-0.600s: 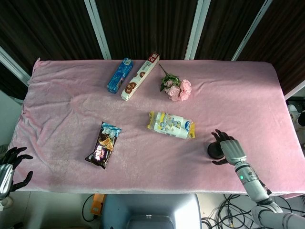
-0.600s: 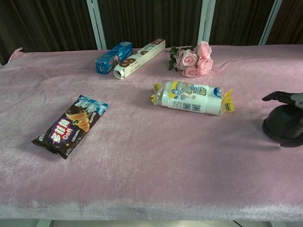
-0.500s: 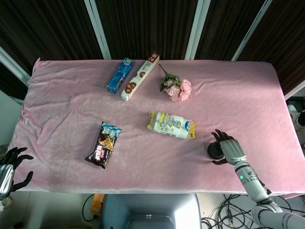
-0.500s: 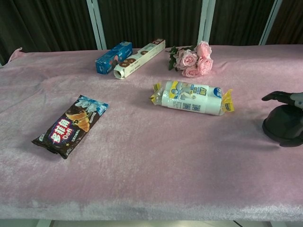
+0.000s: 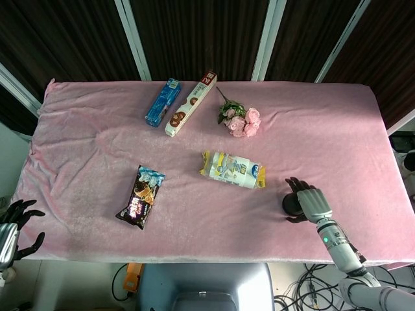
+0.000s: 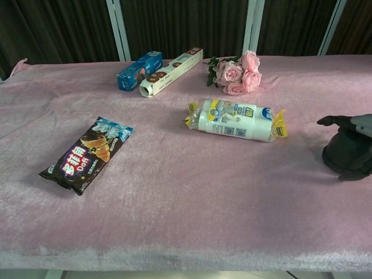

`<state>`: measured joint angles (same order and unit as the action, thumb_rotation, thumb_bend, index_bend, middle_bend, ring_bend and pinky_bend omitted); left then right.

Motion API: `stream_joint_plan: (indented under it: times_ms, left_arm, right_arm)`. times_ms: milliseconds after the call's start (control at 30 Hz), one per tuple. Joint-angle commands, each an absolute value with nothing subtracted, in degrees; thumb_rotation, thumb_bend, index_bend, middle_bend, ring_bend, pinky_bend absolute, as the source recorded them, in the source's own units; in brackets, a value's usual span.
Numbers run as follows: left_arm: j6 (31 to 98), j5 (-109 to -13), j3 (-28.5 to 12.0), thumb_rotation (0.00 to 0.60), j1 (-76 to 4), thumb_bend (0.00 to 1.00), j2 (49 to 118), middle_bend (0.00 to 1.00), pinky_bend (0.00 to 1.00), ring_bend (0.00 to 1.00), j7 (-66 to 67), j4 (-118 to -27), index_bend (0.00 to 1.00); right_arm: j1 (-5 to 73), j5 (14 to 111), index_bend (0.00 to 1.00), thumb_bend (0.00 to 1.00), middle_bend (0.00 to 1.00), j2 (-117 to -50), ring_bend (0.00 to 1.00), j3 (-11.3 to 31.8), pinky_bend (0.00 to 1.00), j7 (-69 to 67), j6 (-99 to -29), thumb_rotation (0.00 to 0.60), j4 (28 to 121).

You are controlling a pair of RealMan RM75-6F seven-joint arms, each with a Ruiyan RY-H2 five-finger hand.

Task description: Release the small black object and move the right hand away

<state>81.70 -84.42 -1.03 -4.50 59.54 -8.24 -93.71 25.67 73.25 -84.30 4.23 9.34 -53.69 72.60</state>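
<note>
right hand (image 5: 312, 202): at the near right of the table, cupped round the black object; dark fingers (image 6: 332, 121) arch over its top, a lower one lies at its base. Whether they press it or only frame it, I cannot tell.
black object (image 5: 291, 205): squat, rounded; sits upright on the pink cloth (image 5: 97, 155), base down.
progress: object rests on the table, so set-down looks done. Release not confirmed; withdrawal not begun. Left to do: spread the fingers, draw the hand off toward the table edge.
left hand (image 5: 14, 227): off the near left corner, fingers apart, holding nothing.
neighbours: white packet (image 5: 233, 169) near the object, apart from it; snack bag (image 5: 141, 197), roses (image 5: 241, 119), two boxes (image 5: 181, 103) well apart.
risk: a finger catching the top could tip the object on withdrawal.
</note>
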Motion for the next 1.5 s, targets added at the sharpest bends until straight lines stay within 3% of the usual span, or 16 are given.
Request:
stream_joint_plan:
  times_ms: [33, 167, 500, 633, 867, 1000, 1133, 1367, 1500]
  left_arm:
    - [81.77, -84.37, -1.07, 0.6, -4.43, 0.36, 59.46, 0.15, 0.25, 0.07, -8.52, -93.64, 0.36]
    - [81.78, -84.2, -1.16, 0.6, -4.39, 0.36, 59.37, 0.15, 0.25, 0.07, -8.89, -93.51, 0.36]
    - [81.96, -83.94, -1.36, 0.6, -4.26, 0.36, 59.21, 0.15, 0.25, 0.07, -9.65, -93.32, 0.36]
    - [81.9, -84.04, -1.32, 0.6, -4.3, 0.36, 59.22, 0.15, 0.25, 0.07, -9.58, -93.32, 0.36]
    - [81.89, -84.17, -1.27, 0.6, -4.33, 0.36, 59.28, 0.15, 0.25, 0.07, -9.1, -93.43, 0.36]
    - [82.2, -84.22, -1.32, 0.6, -4.25, 0.36, 59.4, 0.15, 0.25, 0.07, -8.67, -93.5, 0.36]
    - [82.21, -84.4, -1.22, 0.6, -4.24, 0.36, 59.4, 0.15, 0.25, 0.07, -8.45, -93.63, 0.36]
    - [82.15, -84.21, -1.26, 0.6, -4.2, 0.36, 59.32, 0.16, 0.25, 0.07, -8.54, -93.71, 0.36]
    - [82.14, -84.31, -1.22, 0.6, -4.21, 0.36, 59.31, 0.15, 0.25, 0.07, -8.52, -93.72, 0.36]
  right_arm:
    - [25.75, 73.87, 0.28, 0.12, 0.31, -85.49, 0.38, 4.1, 0.59, 9.49, -54.53, 0.6, 71.2]
    - [25.54, 74.73, 0.39, 0.12, 0.4, -87.03, 0.49, 4.04, 0.69, 9.23, -56.12, 0.6, 69.3]
    - [23.53, 78.38, 0.66, 0.12, 0.57, -90.71, 0.65, 5.2, 0.83, 5.5, -65.43, 0.6, 64.73]
    - [22.81, 81.37, 0.67, 0.12, 0.57, -91.04, 0.66, 6.18, 0.84, -1.26, -70.75, 0.6, 64.51]
    - [20.76, 92.35, 0.67, 0.12, 0.58, -90.87, 0.66, 6.01, 0.85, -27.03, -87.75, 0.6, 65.01]
    - [20.02, 94.72, 0.68, 0.12, 0.58, -90.0, 0.67, 5.49, 0.85, -33.26, -91.79, 0.6, 64.65]
    - [19.79, 91.85, 0.69, 0.12, 0.58, -88.51, 0.68, 5.57, 0.86, -28.65, -87.93, 0.6, 65.02]
    - [19.56, 77.89, 0.69, 0.12, 0.58, -84.74, 0.68, 6.39, 0.86, 3.1, -72.76, 0.6, 72.05]
    - [19.77, 69.51, 0.69, 0.12, 0.58, -83.22, 0.68, 7.82, 0.86, 17.07, -69.04, 0.6, 77.81]
